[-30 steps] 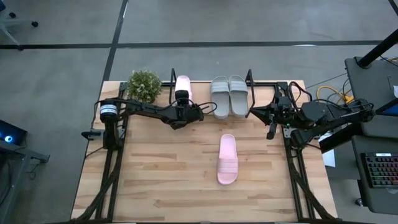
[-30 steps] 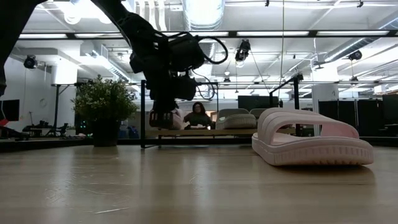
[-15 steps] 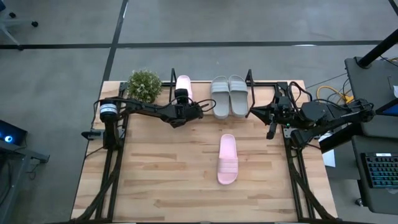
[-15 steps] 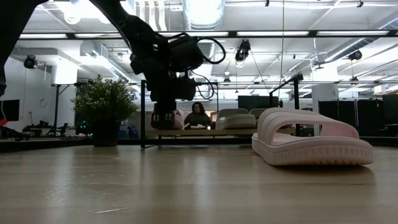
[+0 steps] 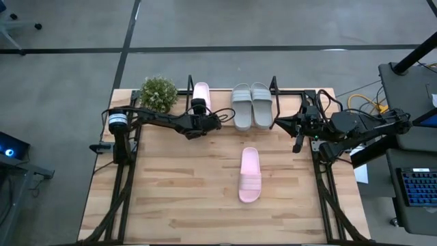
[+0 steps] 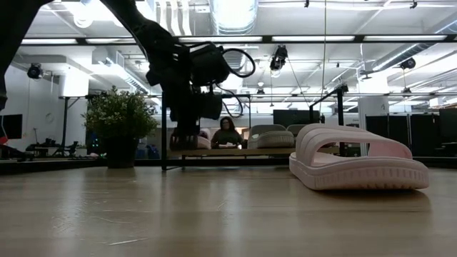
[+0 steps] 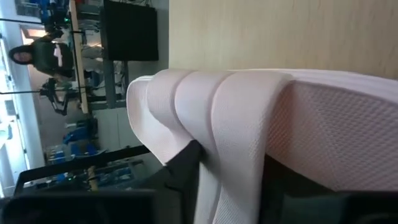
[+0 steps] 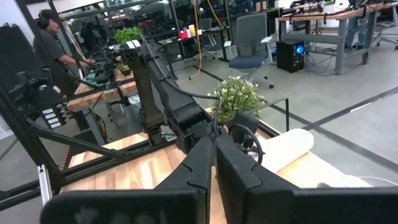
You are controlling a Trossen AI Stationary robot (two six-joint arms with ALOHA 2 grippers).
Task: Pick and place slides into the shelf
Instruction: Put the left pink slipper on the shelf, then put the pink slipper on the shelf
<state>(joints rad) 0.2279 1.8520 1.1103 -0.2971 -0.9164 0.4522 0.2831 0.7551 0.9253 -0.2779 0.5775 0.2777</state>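
The left gripper sat at the near end of a pale pink slide lying in the shelf at the far edge of the table. In the left wrist view its fingers were opening at that slide's ribbed strap, so the slide lay directly ahead of the fingers, long axis running away from the robot, same as the two grey slides parked side by side further right on the shelf. A free slot showed between the pink slide and the grey pair.

The second pink slide lay mid-table, well apart from both arms, long axis also pointing toward the shelf, toe nearest the front edge. It looked slightly closer to the right gripper, which waited at the right end of the shelf with fingers pressed together, holding nothing. Open table lay all round that slide; the potted plant stood just left of the shelf, near the left arm's path.
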